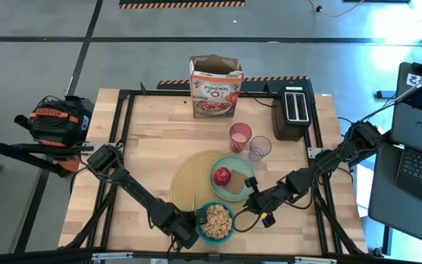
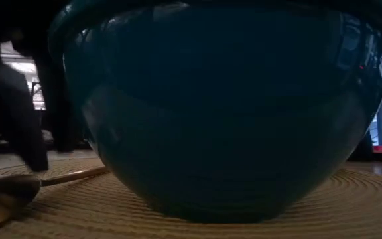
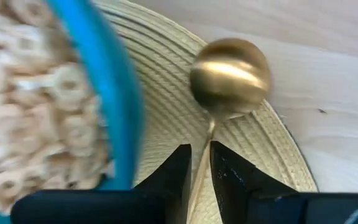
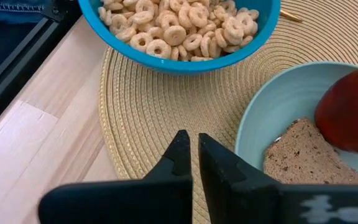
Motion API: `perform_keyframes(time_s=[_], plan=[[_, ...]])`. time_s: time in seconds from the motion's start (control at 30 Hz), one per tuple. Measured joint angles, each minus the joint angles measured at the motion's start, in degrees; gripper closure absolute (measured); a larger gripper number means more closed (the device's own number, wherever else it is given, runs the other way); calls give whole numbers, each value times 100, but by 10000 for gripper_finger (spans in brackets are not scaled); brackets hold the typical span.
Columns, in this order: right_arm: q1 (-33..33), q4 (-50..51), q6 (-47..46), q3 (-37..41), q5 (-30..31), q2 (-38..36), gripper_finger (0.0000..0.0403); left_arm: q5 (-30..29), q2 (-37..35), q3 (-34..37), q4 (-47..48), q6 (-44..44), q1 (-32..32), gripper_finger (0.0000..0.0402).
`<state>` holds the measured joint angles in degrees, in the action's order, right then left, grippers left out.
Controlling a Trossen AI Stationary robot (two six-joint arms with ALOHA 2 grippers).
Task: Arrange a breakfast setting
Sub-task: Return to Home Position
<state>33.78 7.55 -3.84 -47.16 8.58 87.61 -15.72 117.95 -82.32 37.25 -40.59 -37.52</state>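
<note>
Starting at the near edge of the counter (image 1: pixel 152 139): finding the blue bowl (image 2: pixel 231 113), full of ring cereal (image 4: pixel 179 25), sitting on the near part of the round yellow placemat (image 4: pixel 148 112). Filling most of the low view with its dark wall.

Finding the gold spoon (image 3: pixel 230 78) lying flat on the same mat, just beside the bowl on its left, head resting close to the mat's edge.

Locating the left claw (image 3: pixel 200 150) low at the bowl's near-left side, directly over the spoon's handle. Seeing the handle running in under it, loose between its part-open fingers: released, not gripping.

Locating the right claw (image 4: pixel 192 135) on the bowl's other side, hovering over the mat between bowl and plate. Noting its 2 fingers drawn almost together, leaving only a slit, and gripping nothing.

Moving farther in: recording the pale green plate (image 4: pixel 272 106) resting on the right part of the mat, carrying 1 red apple (image 1: pixel 222 176) and 1 slice of brown toast (image 1: pixel 234 184) side by side, apple to the left.

Beyond the mat, on bare wood: recording the pink cup (image 1: pixel 239 136) standing upright, and the clear mug (image 1: pixel 259 149) just beside it on the right, near the plate's far rim.

At the far edge: noting 1 black toaster (image 1: pixel 293 114) on the right and 1 opened cereal box (image 1: pixel 215 88) standing to its left.
</note>
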Motion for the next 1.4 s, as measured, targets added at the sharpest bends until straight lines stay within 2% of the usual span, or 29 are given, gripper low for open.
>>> perform_keyframes(time_s=[0.27, 0.37, 0.57, 0.67, 0.8, 0.87, 1.03, 1.17, 1.3, 1.4], plan=[[0, -15, 153, -2, 184, -4, 395, -35, -256, -4, 196, 355, 0, 349], [0, -157, 255, -2, 547, -127, 395, -35, -315, -10, 574, 502, -21, 349], [1, -1066, 1479, -11, 619, -946, 395, -477, -683, -9, 1056, 973, -135, 349], [9, -1678, 2303, -9, 289, -1331, 395, -470, -1085, -9, 1045, 1229, -103, 349], [-185, -2914, 3395, -11, -1024, -1487, 395, -367, -1759, -9, 592, 1240, 86, 349], [-435, -3190, 3749, -9, -1738, -1488, 395, -77, -2100, -11, 178, 1043, 275, 349], [-1388, -3117, 4255, 4, -2366, -1697, 395, 1014, -2893, -13, -527, 421, 1101, 349], [-2026, -2568, 4385, 2, -2880, -2527, 395, 1732, -3527, -13, -462, 354, 2013, 349], [-2090, -1602, 4582, 1, -2765, -3854, 395, 2100, -4425, 58, -43, 705, 2713, 349], [-1732, -1421, 4593, 248, -2161, -4863, 395, 2245, -5382, 472, -272, 895, 2857, 349]])
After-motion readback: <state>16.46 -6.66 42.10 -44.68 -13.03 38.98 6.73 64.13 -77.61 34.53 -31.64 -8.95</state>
